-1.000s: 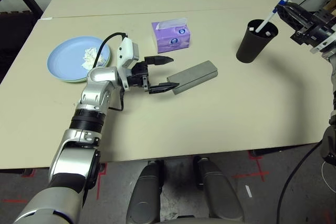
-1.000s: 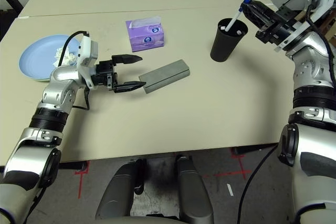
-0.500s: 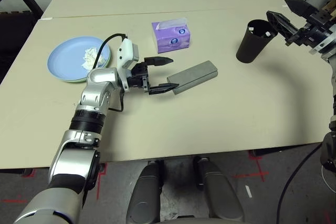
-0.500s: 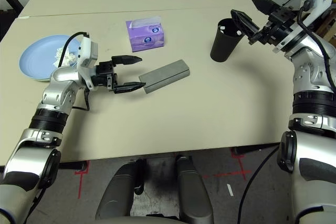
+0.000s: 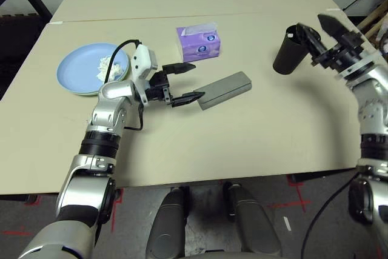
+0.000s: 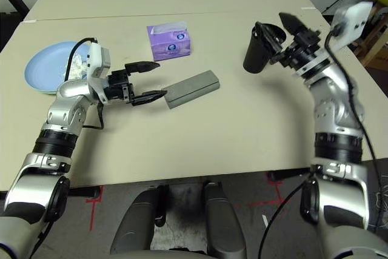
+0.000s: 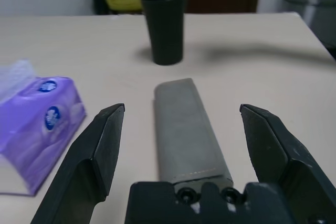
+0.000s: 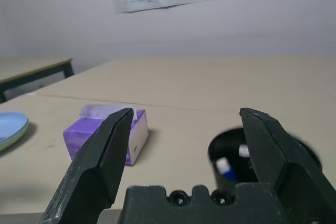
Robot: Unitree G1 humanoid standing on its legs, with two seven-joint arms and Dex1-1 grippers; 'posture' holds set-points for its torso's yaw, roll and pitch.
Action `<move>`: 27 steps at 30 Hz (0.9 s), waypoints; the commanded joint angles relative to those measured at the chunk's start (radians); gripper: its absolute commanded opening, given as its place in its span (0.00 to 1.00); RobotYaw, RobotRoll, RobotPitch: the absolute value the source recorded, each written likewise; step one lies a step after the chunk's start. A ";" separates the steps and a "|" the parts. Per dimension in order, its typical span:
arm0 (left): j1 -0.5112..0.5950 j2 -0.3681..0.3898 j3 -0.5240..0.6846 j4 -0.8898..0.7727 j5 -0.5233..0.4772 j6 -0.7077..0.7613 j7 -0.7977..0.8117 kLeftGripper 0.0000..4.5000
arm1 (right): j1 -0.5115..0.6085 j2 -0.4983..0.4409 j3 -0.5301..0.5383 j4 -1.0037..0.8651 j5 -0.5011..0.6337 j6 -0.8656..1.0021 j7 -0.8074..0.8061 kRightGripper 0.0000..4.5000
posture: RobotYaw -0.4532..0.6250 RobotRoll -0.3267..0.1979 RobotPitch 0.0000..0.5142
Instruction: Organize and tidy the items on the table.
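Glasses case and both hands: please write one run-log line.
left hand: open, at glasses case end | right hand: open, above black cup | tissue: on blue plate

your silver left arm reaches forward over the table, bent at the wrist, pointing inward toward the right. its left gripper of two black fingers (image 6: 144, 82) is level, jaws spread wide, nothing between them. your silver right arm rises at the right side, forearm upright. its right gripper of two black fingers (image 6: 280, 25) points up and inward, jaws spread wide, holding nothing.
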 commanded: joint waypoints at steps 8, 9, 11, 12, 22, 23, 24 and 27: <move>0.070 -0.089 0.090 -0.075 0.110 -0.024 0.475 1.00 | 0.131 0.079 0.072 -0.146 -0.075 0.049 -0.182 0.99 | 0.48 0.62 0.32; 0.078 -0.095 0.095 -0.085 0.121 -0.019 0.520 1.00 | 0.133 0.082 0.077 -0.147 -0.081 0.047 -0.191 0.99 | 0.48 0.62 0.32; 0.117 -0.129 0.128 -0.139 0.138 0.014 0.656 1.00 | 0.124 0.082 0.079 -0.131 -0.113 0.038 -0.229 0.99 | 0.48 0.62 0.32; 0.138 -0.142 0.141 -0.170 0.148 0.033 0.716 1.00 | 0.119 0.080 0.077 -0.122 -0.128 0.035 -0.247 0.99 | 0.49 0.62 0.32; 0.272 -0.135 0.224 -0.323 0.198 0.125 0.969 1.00 | 0.139 0.080 0.064 -0.060 -0.218 -0.071 -0.304 0.99 | 0.49 0.62 0.33; 0.280 -0.120 0.241 -0.321 0.200 0.111 0.979 1.00 | 0.146 0.085 0.057 -0.053 -0.220 -0.095 -0.308 0.99 | 0.49 0.62 0.33; 0.288 -0.104 0.257 -0.318 0.201 0.098 0.985 1.00 | 0.154 0.084 0.052 -0.040 -0.224 -0.119 -0.306 0.99 | 0.49 0.62 0.33; 0.311 -0.059 0.291 -0.292 0.206 0.057 0.991 1.00 | 0.171 0.074 0.044 -0.003 -0.226 -0.172 -0.294 0.99 | 0.50 0.62 0.34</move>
